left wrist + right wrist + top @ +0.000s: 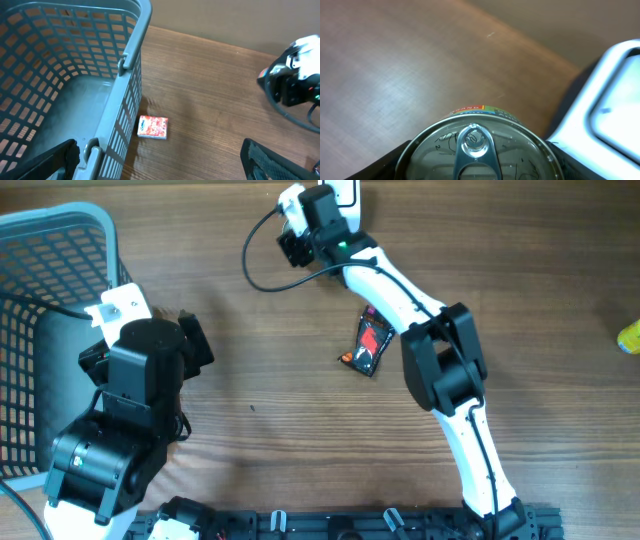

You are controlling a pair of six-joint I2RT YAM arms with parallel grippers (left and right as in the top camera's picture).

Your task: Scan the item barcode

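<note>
Task item: the tin can (pixel 477 131) is pinched in the right claw (pixel 479 167), a dark finger on each side of its rim. Its pull-tab lid (pixel 476 142) faces the wrist camera, with a coloured label band along the far edge. Overhead, this claw is held well right of the grey mesh basket (pixel 40 300), about level with the basket's far rim.

A white-rimmed device (pixel 615 95) shows in the right wrist view; kind unclear.

The left claw (pixel 159 147) is spread wide at the basket's right wall, one finger over the inside, the other outside.

A small red-and-white box (pixel 152 126) lies flat on the wooden table (pixel 210 100), just outside that wall.

A black-and-red packet (pixel 368 345) lies well right of the basket. A yellow object (pixel 629 336) lies farther right again.
</note>
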